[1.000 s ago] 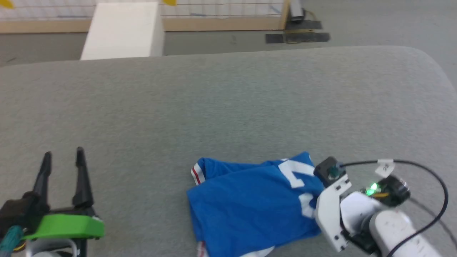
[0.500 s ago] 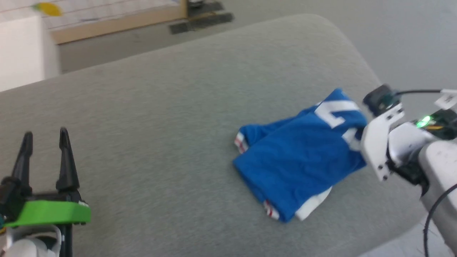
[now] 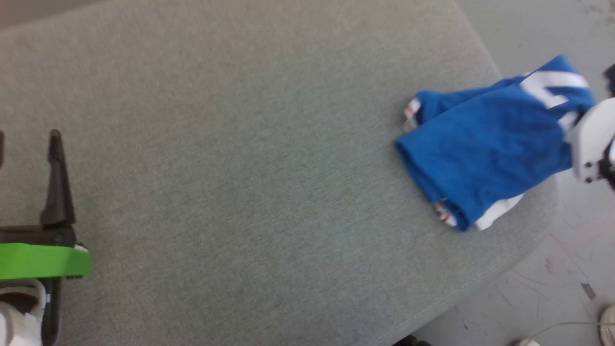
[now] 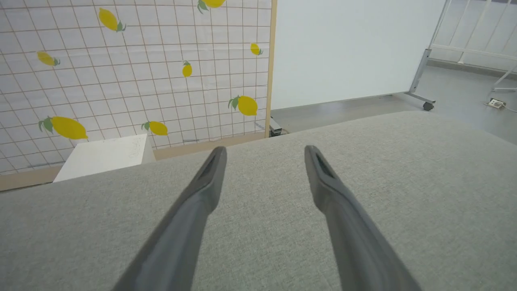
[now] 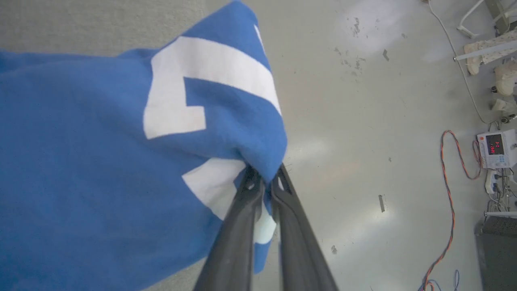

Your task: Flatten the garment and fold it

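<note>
- Right gripper (image 5: 265, 174): jaws pressed together, pinching a bunched blue edge of the garment (image 5: 101, 161) right at the fingertips, next to the white lettering.
- Left gripper (image 4: 264, 149): jaws spread wide, nothing between them, hovering low over bare surface, well apart from the garment.
- The garment runs away from my right fingertips. The pinched end is lifted, and the rest trails down onto the grey padded surface (image 3: 240, 168).
- The far end from my right gripper shows the red-striped sleeve seams and a white bit poking out underneath.
- The cloth is doubled over in loose layers, not spread out.
- It sits at the corner of the surface nearest my right gripper, with the pinched end out past the edge, over the floor (image 5: 363, 121).
- Progress, my judgement: late. One edge is gripped, and the garment is already folded into a rough rectangle.
- Left to do, probably: set the folded garment down at the corner, then let go.
- The surface is grey woven fabric with rounded corners, bare between my two grippers.
- Beyond my right gripper: scuffed pale floor, an orange-red cable (image 5: 448, 161) and a small meter with red digits (image 5: 496, 147).
- Beyond my left gripper: a white box (image 4: 105, 155), a lemon-print tiled panel (image 4: 121, 60), a plain white board (image 4: 355, 48) and a metal frame on casters (image 4: 422, 81).
</note>
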Tool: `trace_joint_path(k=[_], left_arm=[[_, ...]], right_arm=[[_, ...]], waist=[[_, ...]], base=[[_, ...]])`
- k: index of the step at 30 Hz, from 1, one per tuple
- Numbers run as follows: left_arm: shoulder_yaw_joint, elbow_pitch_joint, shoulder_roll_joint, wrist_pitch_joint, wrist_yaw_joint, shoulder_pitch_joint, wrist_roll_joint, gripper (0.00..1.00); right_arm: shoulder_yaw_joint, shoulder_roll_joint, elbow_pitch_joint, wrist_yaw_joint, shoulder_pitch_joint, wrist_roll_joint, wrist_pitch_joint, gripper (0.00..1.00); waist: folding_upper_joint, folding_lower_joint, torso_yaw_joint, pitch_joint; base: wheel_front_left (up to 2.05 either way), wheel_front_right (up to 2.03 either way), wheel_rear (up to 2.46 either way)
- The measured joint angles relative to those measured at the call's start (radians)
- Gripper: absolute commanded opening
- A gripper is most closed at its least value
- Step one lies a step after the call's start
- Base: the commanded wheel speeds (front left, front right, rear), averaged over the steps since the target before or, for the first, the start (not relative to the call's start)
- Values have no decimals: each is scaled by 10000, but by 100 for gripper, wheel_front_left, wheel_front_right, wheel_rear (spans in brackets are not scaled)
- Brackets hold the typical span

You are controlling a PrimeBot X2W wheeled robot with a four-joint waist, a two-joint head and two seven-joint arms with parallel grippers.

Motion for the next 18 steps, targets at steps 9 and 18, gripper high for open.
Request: trace_joint_path(k=[9, 18], left_arm=[[257, -234, 121, 79, 100, 131, -17, 100], [-35, 506, -520, -752, 188, 153, -207, 100]], right_arm=[[-2433, 656, 853, 0, -278, -1726, -552, 100], [-2470, 932, -694, -2, -539, -1244, -2205, 100]], waist=[[0, 1, 382, 1010], [0, 0, 793, 295]], base=[[0, 0, 0], [0, 0, 0]])
